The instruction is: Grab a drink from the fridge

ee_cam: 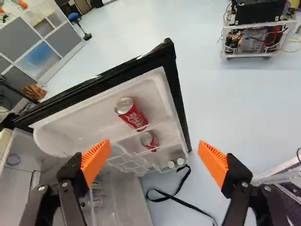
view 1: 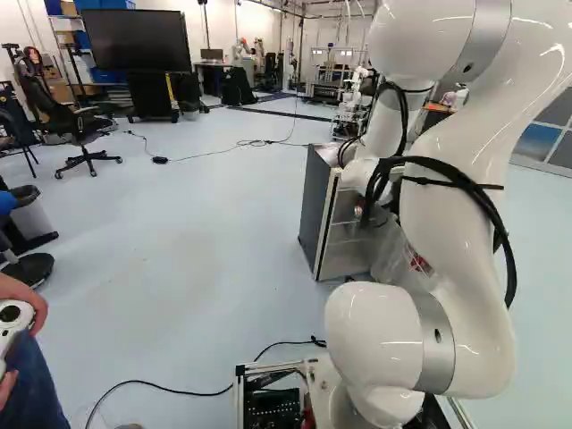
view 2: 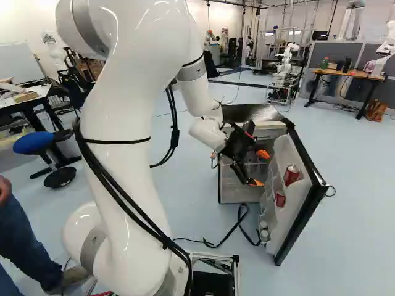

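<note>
In the right base view my gripper (view 2: 247,161) is at the opening of the small fridge (view 2: 229,185), whose door stands open to the right. The wrist view shows the gripper (ee_cam: 154,162) open, its orange pads wide apart with nothing held. Ahead of it, on the inside of the door (ee_cam: 66,127), a red can (ee_cam: 132,114) stands on the upper shelf. A second red can (ee_cam: 149,141) is on the shelf below, and two small white-capped bottles (ee_cam: 176,163) are lower still. In the left base view the arm partly hides the fridge (view 1: 315,210).
A black strap (view 2: 231,231) lies on the floor by the fridge. Another robot (view 2: 285,65) stands farther back, near a wooden desk (view 2: 349,74). A blue stool (view 2: 36,143) is on the left of the right base view. A person's hand (view 1: 20,295) is left of the base.
</note>
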### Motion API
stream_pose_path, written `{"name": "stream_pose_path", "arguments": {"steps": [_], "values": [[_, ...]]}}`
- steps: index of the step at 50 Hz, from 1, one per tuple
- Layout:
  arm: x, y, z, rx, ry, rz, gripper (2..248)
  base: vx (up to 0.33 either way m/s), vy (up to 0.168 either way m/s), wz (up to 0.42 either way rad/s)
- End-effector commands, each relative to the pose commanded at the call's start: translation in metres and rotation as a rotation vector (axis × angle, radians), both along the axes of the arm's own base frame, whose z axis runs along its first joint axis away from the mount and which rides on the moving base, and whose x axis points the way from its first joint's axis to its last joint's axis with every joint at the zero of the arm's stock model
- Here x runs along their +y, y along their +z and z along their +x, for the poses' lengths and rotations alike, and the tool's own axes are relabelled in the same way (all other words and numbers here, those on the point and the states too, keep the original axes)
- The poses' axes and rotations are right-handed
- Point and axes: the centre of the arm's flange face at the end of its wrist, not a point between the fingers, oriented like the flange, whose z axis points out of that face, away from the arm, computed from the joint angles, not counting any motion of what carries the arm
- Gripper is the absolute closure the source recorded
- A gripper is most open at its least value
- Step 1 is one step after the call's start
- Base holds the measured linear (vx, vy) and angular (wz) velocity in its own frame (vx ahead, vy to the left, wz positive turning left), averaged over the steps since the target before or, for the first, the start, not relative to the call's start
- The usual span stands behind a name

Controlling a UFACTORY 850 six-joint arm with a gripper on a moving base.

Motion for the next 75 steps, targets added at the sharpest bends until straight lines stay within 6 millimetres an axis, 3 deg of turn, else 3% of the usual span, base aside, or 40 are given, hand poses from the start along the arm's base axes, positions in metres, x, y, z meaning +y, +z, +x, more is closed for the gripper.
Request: {"name": "stream_pose_path", "arguments": {"steps": [31, 75], "values": [[-0.07, 0.006, 0.024, 0.001, 0.077, -0.115, 3, 0.0, 0.0, 0.0], [-0.163, 0.002, 0.031, -0.04, -0.056, -0.15, 3, 0.0, 0.0, 0.0]]}}
